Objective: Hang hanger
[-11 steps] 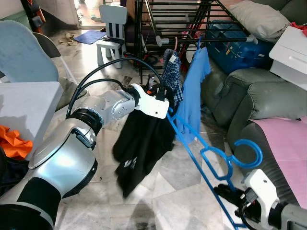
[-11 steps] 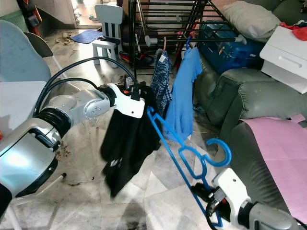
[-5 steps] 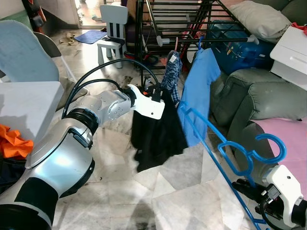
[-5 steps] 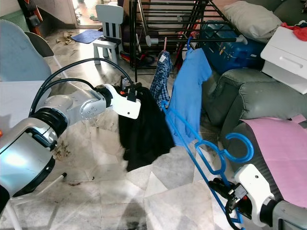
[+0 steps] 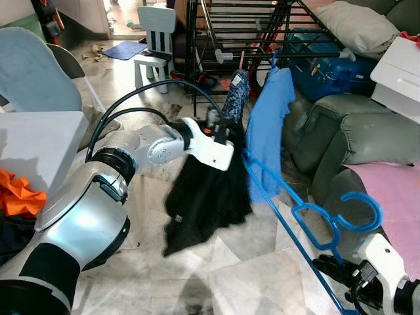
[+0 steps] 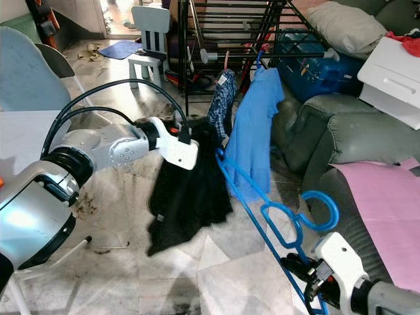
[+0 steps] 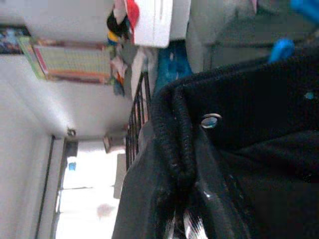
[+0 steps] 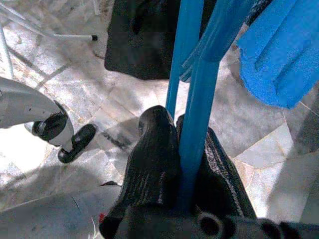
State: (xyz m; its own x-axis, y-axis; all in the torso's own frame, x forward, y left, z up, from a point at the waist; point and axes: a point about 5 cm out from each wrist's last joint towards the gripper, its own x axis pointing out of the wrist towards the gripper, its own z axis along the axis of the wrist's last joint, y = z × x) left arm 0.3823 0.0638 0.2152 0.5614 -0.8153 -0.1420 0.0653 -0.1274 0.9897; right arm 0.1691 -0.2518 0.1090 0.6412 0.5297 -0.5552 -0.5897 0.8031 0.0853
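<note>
Left eye view: the left gripper [image 5: 220,128] sits near the frame's centre, clenched on the collar of a black fabric garment [image 5: 207,197] that hangs from it toward 6 o'clock, above the pale marble floor [image 5: 249,275]. In the left wrist view the ribbed black collar with a small metal snap [image 7: 210,120] bunches right at the camera.

A bright blue plastic hanger [image 5: 289,210] runs diagonally from beside the garment, at centre, down toward 4 o'clock. Its curved hook [image 5: 354,213] opens at about 4 o'clock, in front of the grey-green sofa [image 5: 354,131]. The right gripper [image 5: 338,269] is at 5 o'clock, grasping the hanger's lower bars; in the right wrist view its black fingers [image 8: 154,164] press on either side of a blue bar [image 8: 199,124].

At 12 o'clock stands a black metal drying rack [image 5: 223,26]. A light blue shirt [image 5: 266,131] and a dark checked shirt [image 5: 235,98] hang from its front rail, just beyond the black garment. A small white child's chair [image 5: 154,36] stands at 11 o'clock, and a white worktop [image 5: 33,144] lies at 9 o'clock with orange cloth [image 5: 16,193] beside it.
</note>
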